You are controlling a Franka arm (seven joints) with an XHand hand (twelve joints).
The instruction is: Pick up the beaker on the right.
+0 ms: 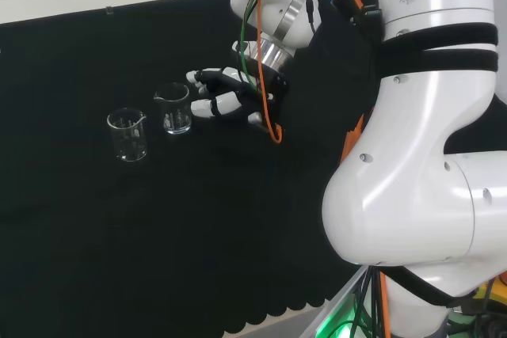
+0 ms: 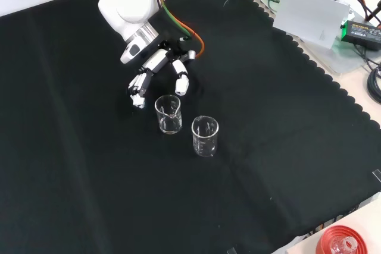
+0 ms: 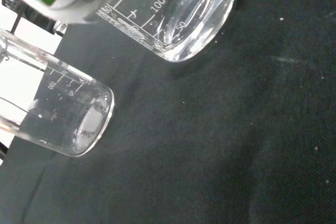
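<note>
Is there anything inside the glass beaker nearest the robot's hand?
The beaker nearest the hand looks empty: the black cloth shows straight through its clear wall and base. A thin film of clear liquid could not be ruled out. The hand is beside it, fingers relaxed, not touching.

I see the desk (image 2: 286, 147) under a black cloth (image 2: 89, 165) with a scalloped edge. In the front view, pale desk shows far right, holding a grey box (image 2: 311, 15) and cables (image 2: 372, 81).
</note>
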